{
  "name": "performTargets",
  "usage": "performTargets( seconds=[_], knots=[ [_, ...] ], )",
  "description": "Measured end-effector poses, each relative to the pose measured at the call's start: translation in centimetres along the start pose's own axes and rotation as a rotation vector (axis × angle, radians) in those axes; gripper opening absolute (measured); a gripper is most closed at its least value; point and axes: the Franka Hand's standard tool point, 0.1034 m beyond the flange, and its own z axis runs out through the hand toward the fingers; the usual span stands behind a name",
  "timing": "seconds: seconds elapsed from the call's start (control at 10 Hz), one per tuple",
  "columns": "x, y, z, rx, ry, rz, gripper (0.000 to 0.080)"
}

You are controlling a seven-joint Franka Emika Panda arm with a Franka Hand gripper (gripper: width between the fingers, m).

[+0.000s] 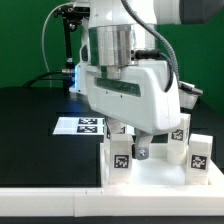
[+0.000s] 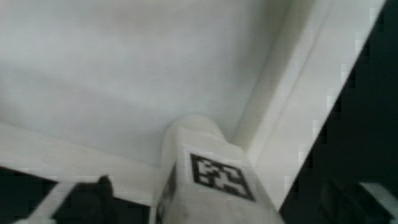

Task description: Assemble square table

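We see a green wall (image 1: 25, 35) filling the back of the exterior view, evenly lit and plain. Below it lies a black surface (image 1: 40, 120), matte and dark, with a long white rail (image 1: 60, 205) running along its near edge. The marker board (image 1: 80, 125) lies flat on the black surface. A black stand (image 1: 66, 35) with cables rises before the wall.

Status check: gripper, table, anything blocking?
Gripper low over tabletop, apparently open. Legs upright on it. No obstruction visible.
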Motion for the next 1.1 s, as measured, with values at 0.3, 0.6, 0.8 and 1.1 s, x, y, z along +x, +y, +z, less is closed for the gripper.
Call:
performTargets(
  seconds=[0.3, 0.6, 0.8, 1.1],
  knots=[
    [0.18, 0.01, -0.06, -0.004, 0.007, -0.214, 0.0647],
    [0.26, 0.15, -0.35, -0.041, 0.011, -0.771, 0.0649],
    [0.48, 0.3, -0.33, -0.04, 0.022, -0.818, 0.0561],
    [0.58, 0.4, -0.29, -0.039, 0.024, -0.737, 0.0285]
  ],
)
